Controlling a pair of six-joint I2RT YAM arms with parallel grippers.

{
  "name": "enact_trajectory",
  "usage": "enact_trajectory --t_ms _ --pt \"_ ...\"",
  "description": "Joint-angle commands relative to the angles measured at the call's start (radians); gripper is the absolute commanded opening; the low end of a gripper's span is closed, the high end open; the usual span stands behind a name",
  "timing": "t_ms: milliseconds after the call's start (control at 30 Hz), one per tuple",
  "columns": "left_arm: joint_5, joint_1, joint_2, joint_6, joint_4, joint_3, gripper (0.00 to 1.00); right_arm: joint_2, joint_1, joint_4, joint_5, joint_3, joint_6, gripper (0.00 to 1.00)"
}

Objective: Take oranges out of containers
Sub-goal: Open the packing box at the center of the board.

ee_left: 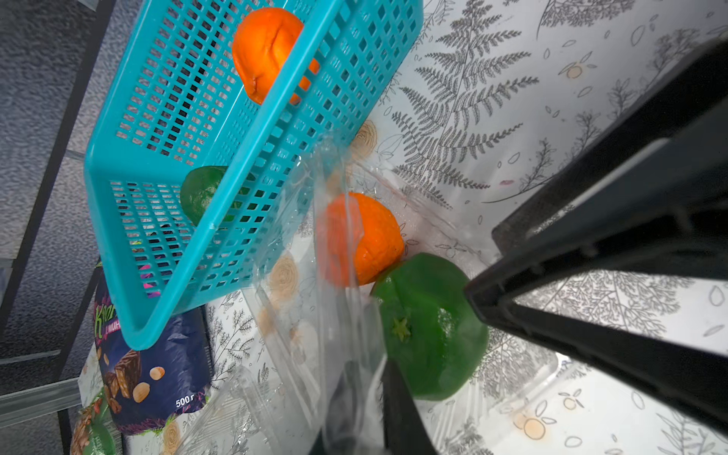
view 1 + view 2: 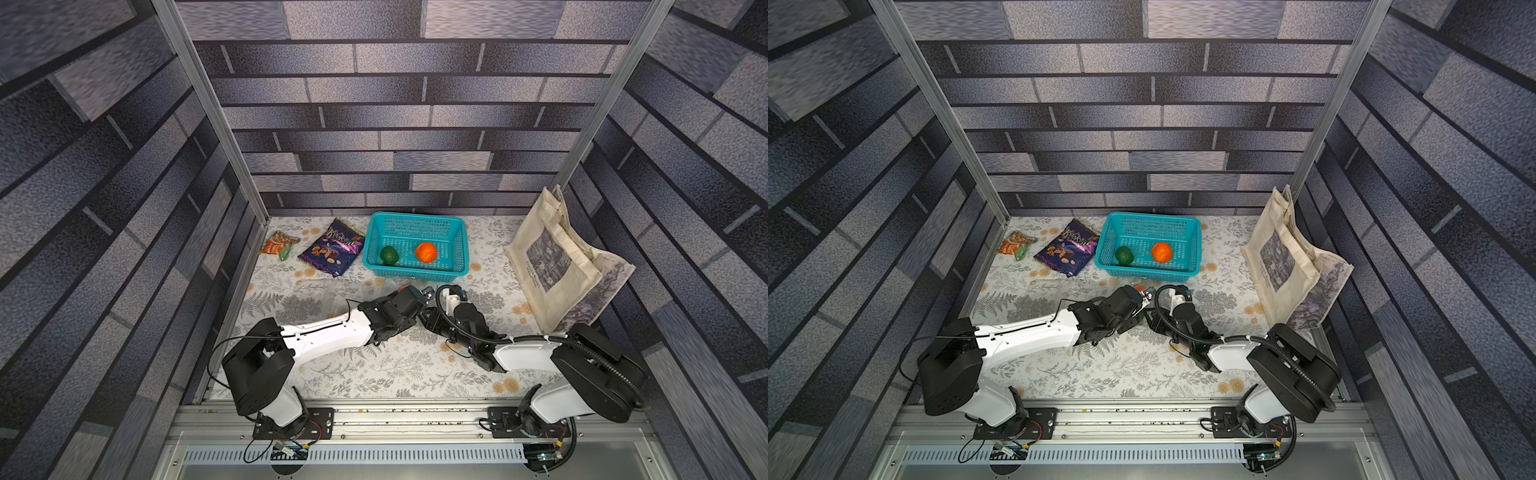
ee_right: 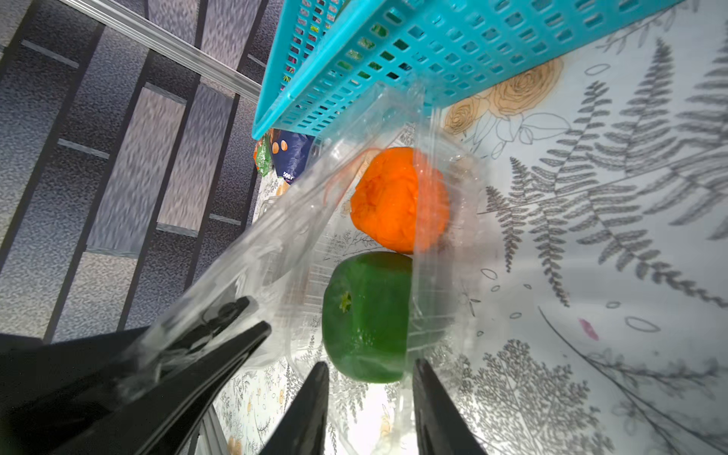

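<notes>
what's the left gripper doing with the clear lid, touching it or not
Touching. The right wrist view shows the left gripper shut on the clear lid, with the thin plastic pinched between its fingers.

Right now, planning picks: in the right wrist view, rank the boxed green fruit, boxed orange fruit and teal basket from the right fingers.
1. Green fruit, just ahead of the fingers.
2. Orange fruit, just behind it.
3. Teal basket, beyond both.

Boxed orange [image 2: 402, 287] nearly hidden by left arm [image 2: 324, 332] in a top view, tote bag [image 2: 552, 266] print illegible
</notes>
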Motion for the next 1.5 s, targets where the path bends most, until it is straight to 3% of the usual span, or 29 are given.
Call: enact_trajectory --t_ms 0,267,467,533,600,667,933,1467 --pt "-0.030 -0.009 0.003 -0.034 0.021 0.008 0.08 0.004 0.008 -0.067 0.033 -0.003 -0.017 0.39" --pt "-0.010 -0.013 -0.051 -0.029 0.066 -0.053 0.07 0.065 0.003 -0.116 0.027 0.091 -0.043 0.47" --pt "0.007 -0.029 -0.083 -0.007 0.123 -0.098 0.01 0.115 -0.004 -0.153 0.021 0.149 -0.047 0.46" --pt "0.015 -0.033 -0.093 -0.005 0.138 -0.110 0.00 0.142 -0.007 -0.160 0.014 0.169 -0.046 0.39" --pt "0.022 -0.033 -0.106 -0.005 0.148 -0.122 0.00 0.174 -0.008 -0.160 0.007 0.185 -0.035 0.16" --pt "0.025 -0.034 -0.123 -0.006 0.161 -0.136 0.00 0.200 -0.008 -0.145 0.001 0.191 -0.021 0.00" --pt "0.042 0.016 -0.227 -0.073 0.248 -0.204 0.00 0.189 -0.008 -0.164 0.025 0.165 0.012 0.00" --pt "0.136 0.227 -0.506 -0.327 0.420 -0.430 0.00 0.170 -0.008 -0.169 0.021 0.106 0.058 0.00"
